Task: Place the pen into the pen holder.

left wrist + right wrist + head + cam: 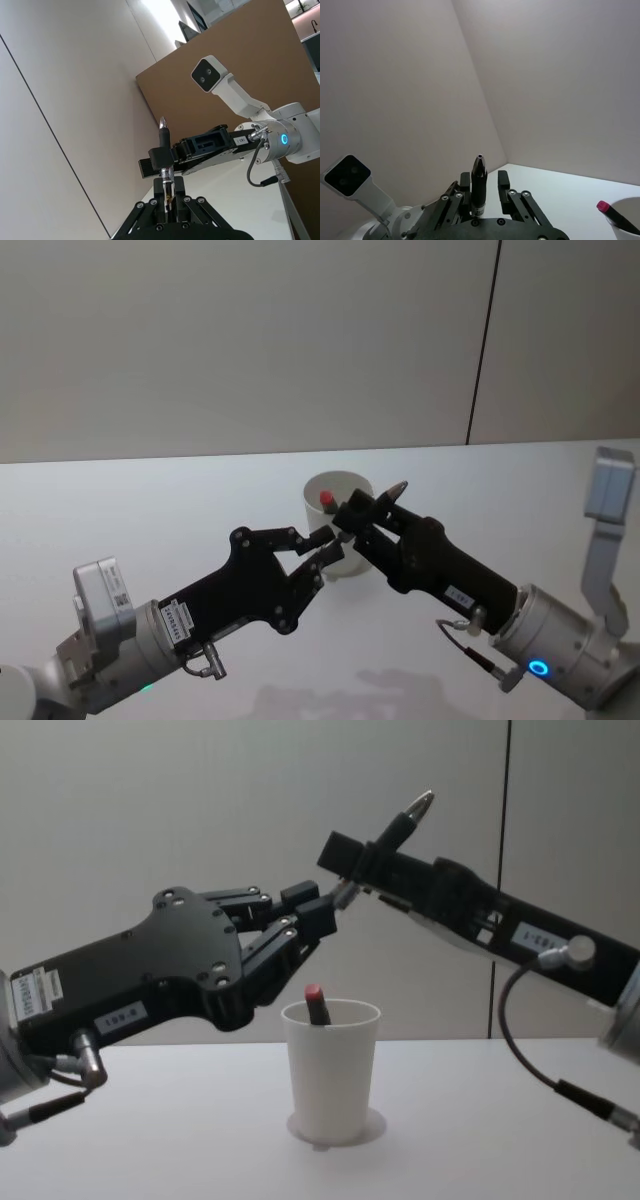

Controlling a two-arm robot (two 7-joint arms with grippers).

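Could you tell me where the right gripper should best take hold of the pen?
Mid-barrel on the pen, where the right gripper sits, closing across from the side: the left gripper pinches its tail; its tip slants up above the pen holder.

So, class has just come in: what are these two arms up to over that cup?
Both claws meet on one black pen in the air above the white pen holder, which stands on the table. The right claw is closing around the pen's middle, tip pointing up; the left claw grips its lower end. It looks like a handover. A red-capped pen already stands in the pen holder.
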